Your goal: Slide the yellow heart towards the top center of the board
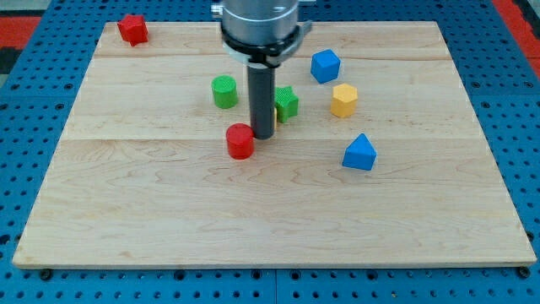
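Only a sliver of the yellow heart shows in the view. The other yellow block (343,100) looks like a hexagon and lies right of centre. My rod comes down from the view's top centre, and my tip (263,137) rests on the board just right of the red cylinder (240,141), close to or touching it. The rod hides the spot between the green cylinder (224,91) and the green star (288,103), so the heart behind it can barely be seen.
A blue cube (325,65) lies up and right of the green star. A blue triangle (359,153) lies below the yellow hexagon. A red star (132,29) sits at the board's top left corner. The wooden board (169,211) lies on a blue perforated base.
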You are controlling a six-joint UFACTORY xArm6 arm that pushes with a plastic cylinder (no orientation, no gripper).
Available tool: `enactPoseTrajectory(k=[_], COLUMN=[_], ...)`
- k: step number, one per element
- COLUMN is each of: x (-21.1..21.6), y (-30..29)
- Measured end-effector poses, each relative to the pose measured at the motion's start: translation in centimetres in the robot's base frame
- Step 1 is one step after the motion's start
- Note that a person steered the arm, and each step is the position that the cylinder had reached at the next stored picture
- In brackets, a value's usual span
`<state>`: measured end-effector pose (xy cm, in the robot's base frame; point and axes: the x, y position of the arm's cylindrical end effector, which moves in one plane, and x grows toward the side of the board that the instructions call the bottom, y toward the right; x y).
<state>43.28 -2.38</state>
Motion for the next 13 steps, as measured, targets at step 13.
enactPoseTrajectory(k=[13], x=[-9.0], y=[1.2])
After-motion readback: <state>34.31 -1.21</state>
